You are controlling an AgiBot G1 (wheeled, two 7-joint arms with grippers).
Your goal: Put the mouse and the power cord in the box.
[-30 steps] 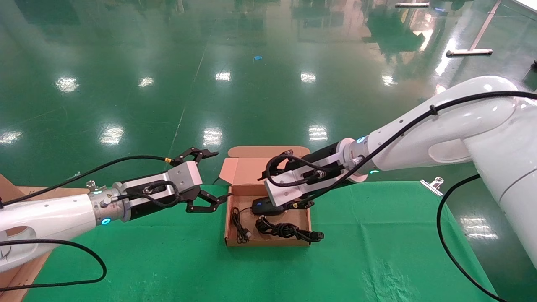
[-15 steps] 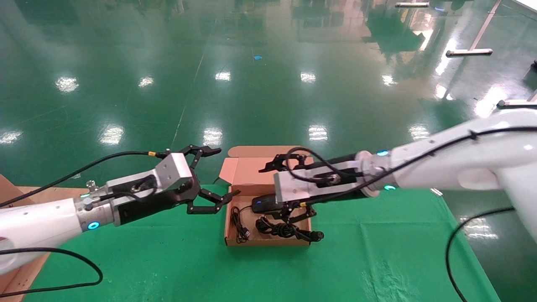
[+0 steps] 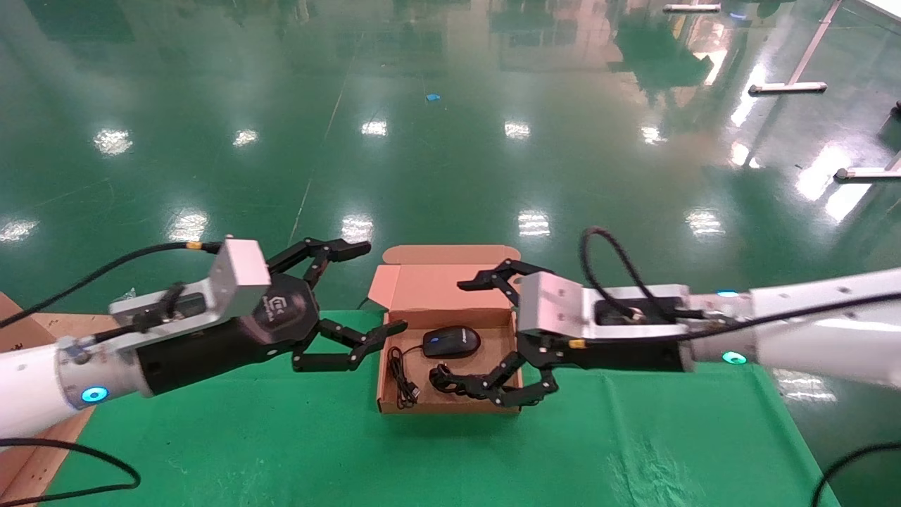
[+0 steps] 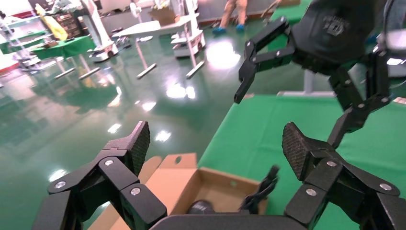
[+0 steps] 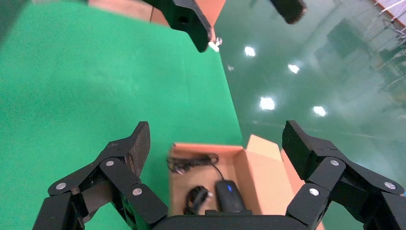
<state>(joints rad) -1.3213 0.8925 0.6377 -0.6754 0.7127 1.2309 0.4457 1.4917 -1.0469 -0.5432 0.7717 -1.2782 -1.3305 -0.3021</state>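
The box [image 3: 422, 289] stands on the green table with its lid raised at the far side. In it lie the mouse [image 3: 452, 342], its thin coiled cable [image 3: 402, 377] and the power cord [image 3: 461, 384], whose right end is hidden behind a finger. My right gripper [image 3: 487, 341] is open and empty at the box's right wall. My left gripper [image 3: 369, 290] is open and empty just left of the box. The right wrist view shows the mouse [image 5: 230, 196] and the power cord [image 5: 197, 199] between its wide-spread jaws. The left wrist view shows the box [image 4: 210, 184] below.
The green cloth [image 3: 633, 422] covers the table. Its far edge runs just behind the box, with glossy green floor beyond. A larger brown carton [image 3: 21, 451] sits at the table's left edge. Black arm cables loop near both wrists.
My right gripper has drawn back out of the box to the right and rolled, leaving the mouse uncovered inside. My left gripper has risen, shifted and rolled beside the box.
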